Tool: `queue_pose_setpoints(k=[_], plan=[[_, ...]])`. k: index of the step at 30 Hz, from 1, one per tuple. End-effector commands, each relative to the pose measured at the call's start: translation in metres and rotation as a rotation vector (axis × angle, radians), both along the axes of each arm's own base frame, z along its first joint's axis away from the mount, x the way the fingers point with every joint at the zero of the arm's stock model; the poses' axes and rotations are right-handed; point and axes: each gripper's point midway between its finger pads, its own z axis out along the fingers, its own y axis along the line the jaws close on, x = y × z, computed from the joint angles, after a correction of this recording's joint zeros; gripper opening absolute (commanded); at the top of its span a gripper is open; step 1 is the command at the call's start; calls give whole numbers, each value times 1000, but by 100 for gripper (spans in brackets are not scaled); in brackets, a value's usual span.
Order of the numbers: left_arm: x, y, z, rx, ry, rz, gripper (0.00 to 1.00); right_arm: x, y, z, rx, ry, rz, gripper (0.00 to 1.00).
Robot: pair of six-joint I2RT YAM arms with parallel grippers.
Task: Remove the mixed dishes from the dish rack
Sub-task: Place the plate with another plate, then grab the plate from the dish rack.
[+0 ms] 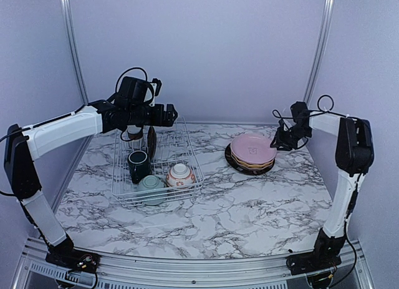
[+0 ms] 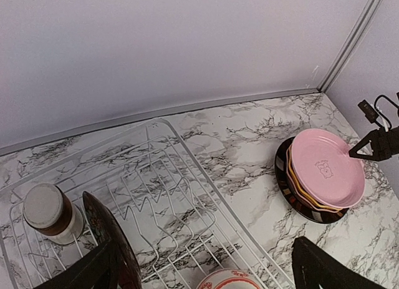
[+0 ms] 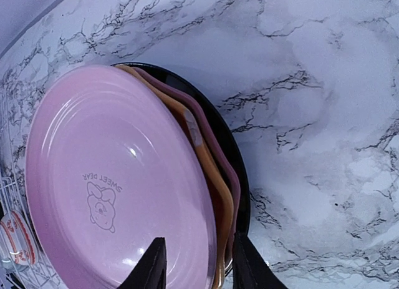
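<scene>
Right wrist view: a glossy round pink plate [image 3: 112, 189], printed "SWEET DEAR" over a small cartoon figure, tops a stack on the marble-patterned table [image 3: 324, 114]. The right gripper [image 3: 199, 242] stands half open astride its rim. The left gripper [image 2: 202, 258] is wide open and empty above the white wire dish rack [image 2: 181, 176].

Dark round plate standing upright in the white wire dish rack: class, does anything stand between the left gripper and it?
Nothing visible does. The open left gripper hangs right over the dark round plate, which shows just inside one finger. The white-and-brown cup stands off to the side, outside the fingers.
</scene>
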Motion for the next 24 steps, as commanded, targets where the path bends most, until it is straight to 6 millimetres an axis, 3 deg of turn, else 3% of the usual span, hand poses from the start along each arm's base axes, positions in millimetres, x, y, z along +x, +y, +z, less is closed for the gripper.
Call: queue_pose_setpoints(k=[1,13,16,24], plan=[[2,17,4,-18,8,61,99,17,9,24,-16,-69,24,40],[0,36,-21,-40,108,117,99,12,-5,68,-66,-145,9,79],[3,44,-31,-83,154,142,97,12,-9,78,-30,-168,6,84],[13,44,-61,-193,290,134,82,15,-39,139,-121,-354,-65,90]])
